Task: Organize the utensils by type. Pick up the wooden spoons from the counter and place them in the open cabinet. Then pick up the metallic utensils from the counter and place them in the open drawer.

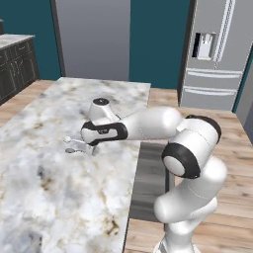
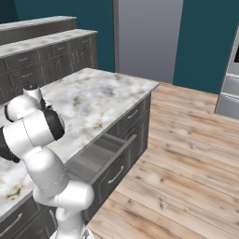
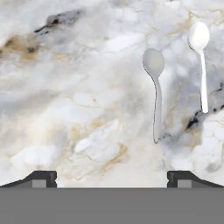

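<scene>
Marble counter (image 1: 59, 197) ran from the left of the left base view, white-grey with brown veining. Two metallic utensils (image 1: 74, 146) lay on it well in from its right edge, small and silver, just under the tool (image 1: 91, 148), which hung low over them, its wrist hiding the jaws from this side. Right base view added the open drawer (image 2: 105, 161), pulled out of the dark base units below the counter edge, bar handle on its front. Hand view gave the detail: grey spoon (image 3: 154, 87) and paler spoon (image 3: 201, 61) lying side by side, apart, bowls away from the fingertips (image 3: 43, 178), which stood spread wide and held nothing.
</scene>
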